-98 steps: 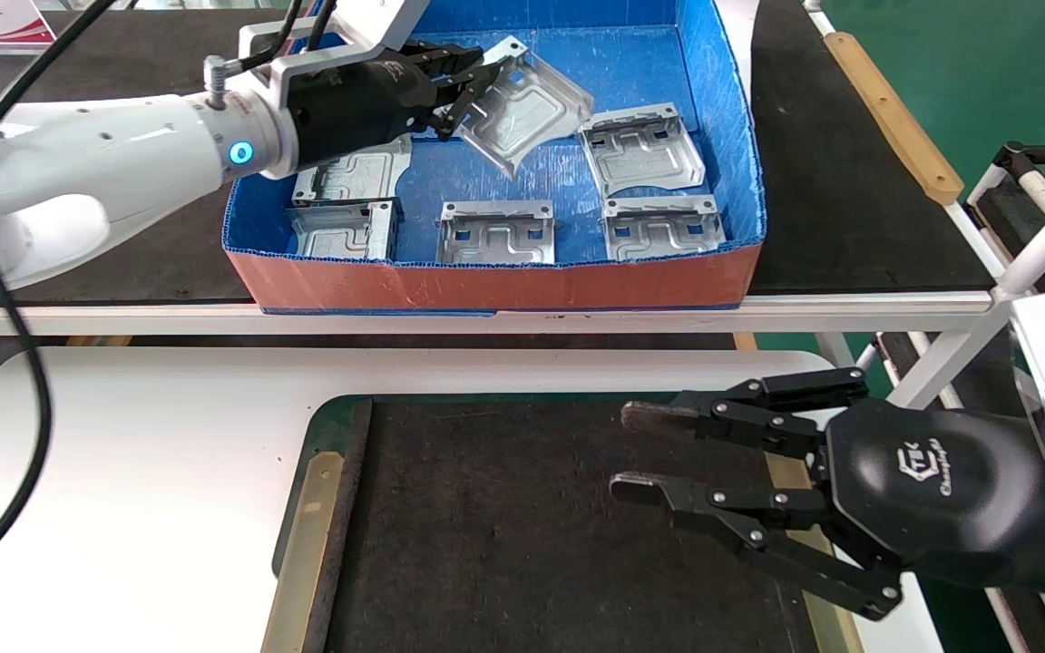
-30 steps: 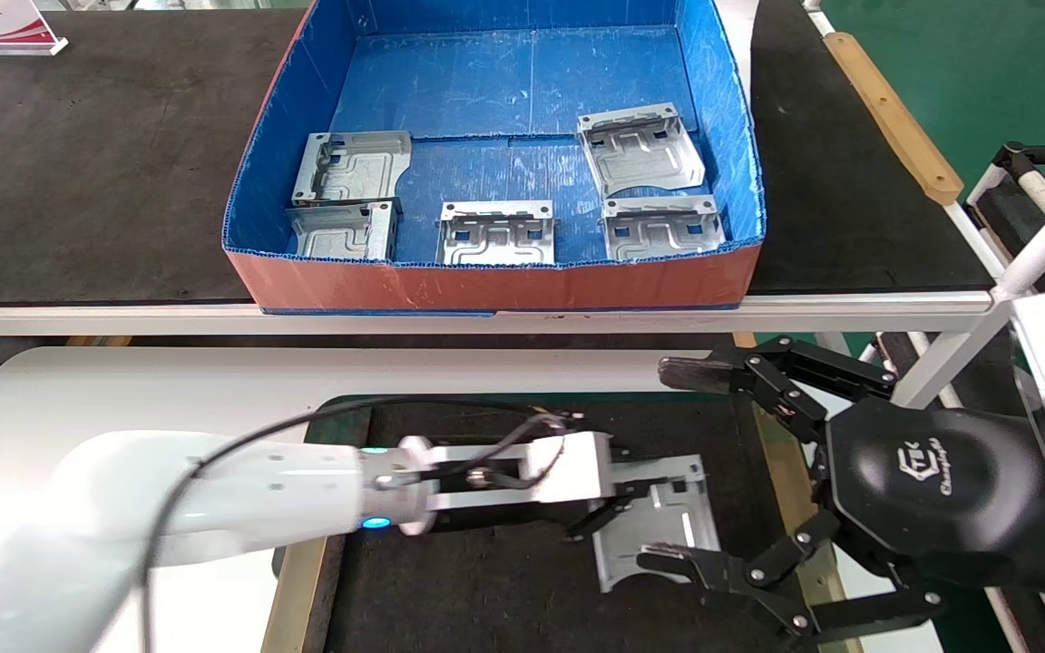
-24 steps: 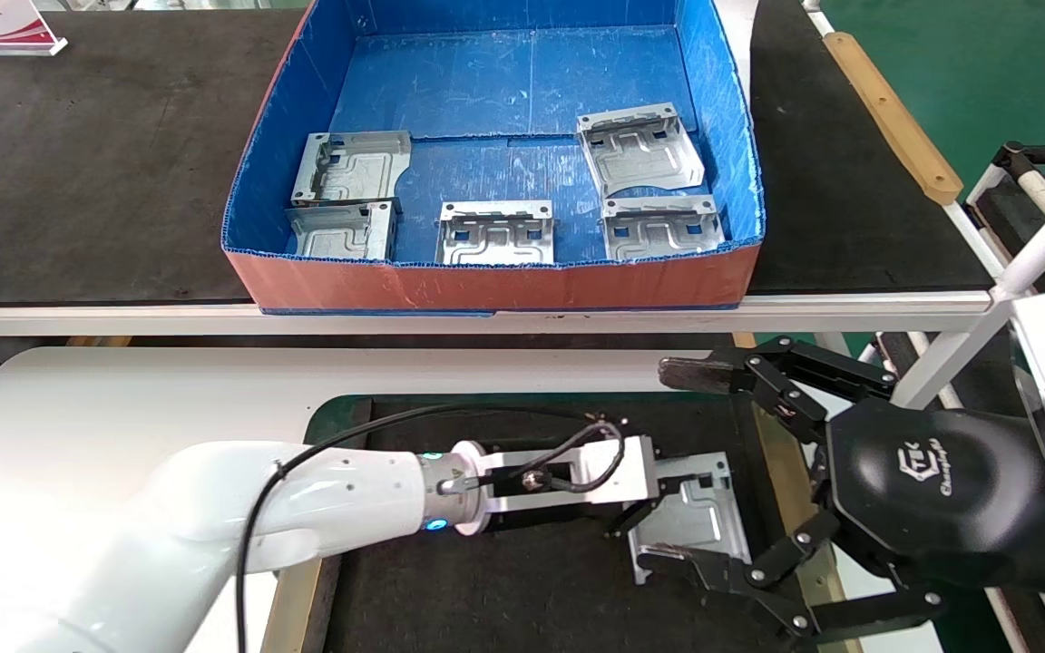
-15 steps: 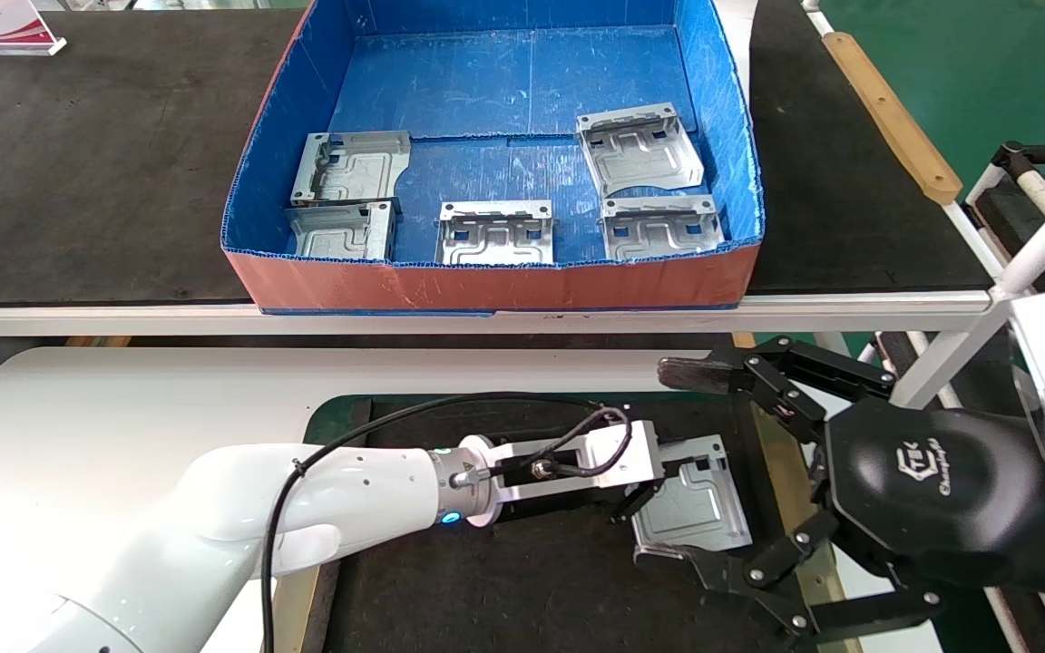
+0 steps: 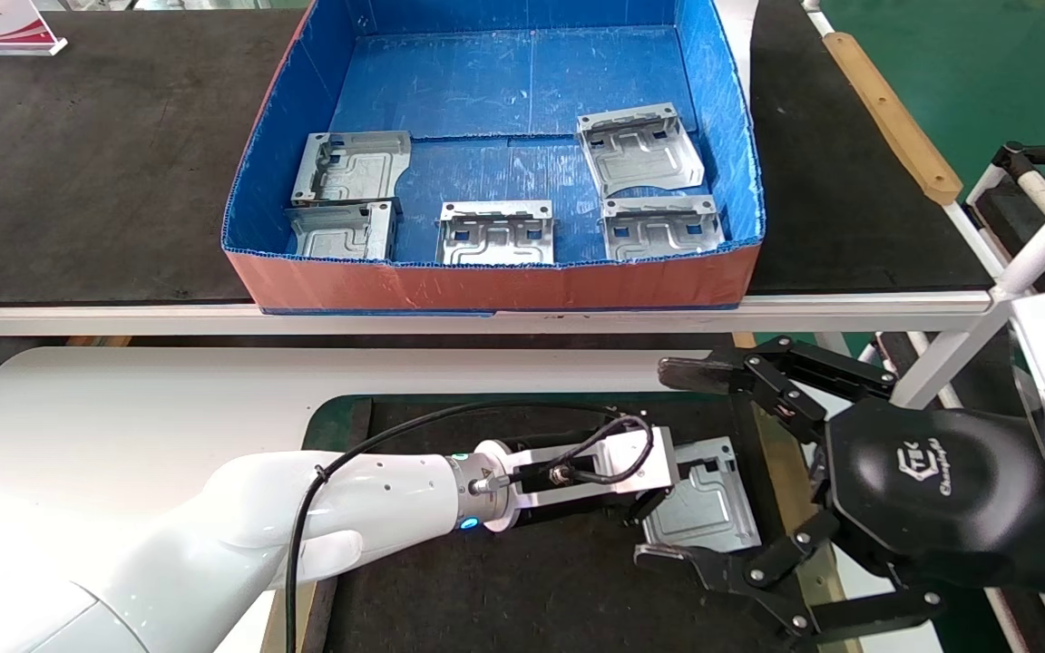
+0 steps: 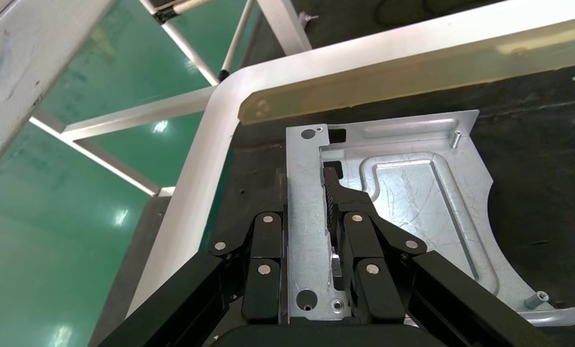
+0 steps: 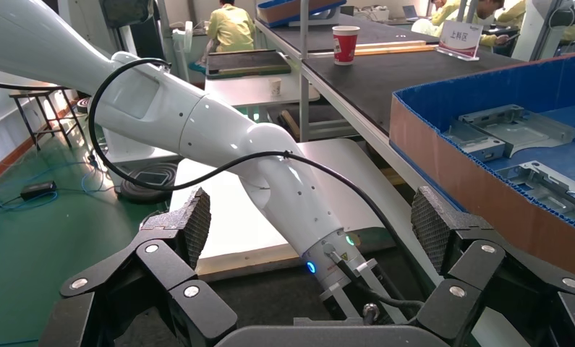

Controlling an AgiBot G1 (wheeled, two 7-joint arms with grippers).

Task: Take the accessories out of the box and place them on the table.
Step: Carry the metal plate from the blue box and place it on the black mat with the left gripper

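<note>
The left gripper [image 5: 659, 494] is low over the dark mat of the table [image 5: 169, 399], near the mat's right edge, with its fingers [image 6: 340, 199] clamped on one edge of a silver plate [image 5: 699, 499]. In the left wrist view that plate [image 6: 407, 210] lies close to flat over the mat, beside the tan side strip [image 6: 414, 76]; whether it touches the mat cannot be told. The right gripper [image 5: 681, 462] is stationed at the right end of the table with its jaws spread wide, one fingertip [image 5: 690, 372] above the held plate and the other just below it, gripping nothing. The box [image 5: 495, 281] stands on the black-topped bench [image 5: 78, 181] behind the table. Five plates [image 5: 495, 233] remain inside it: two at the left wall, one at the front centre, and two at the right wall.
</note>
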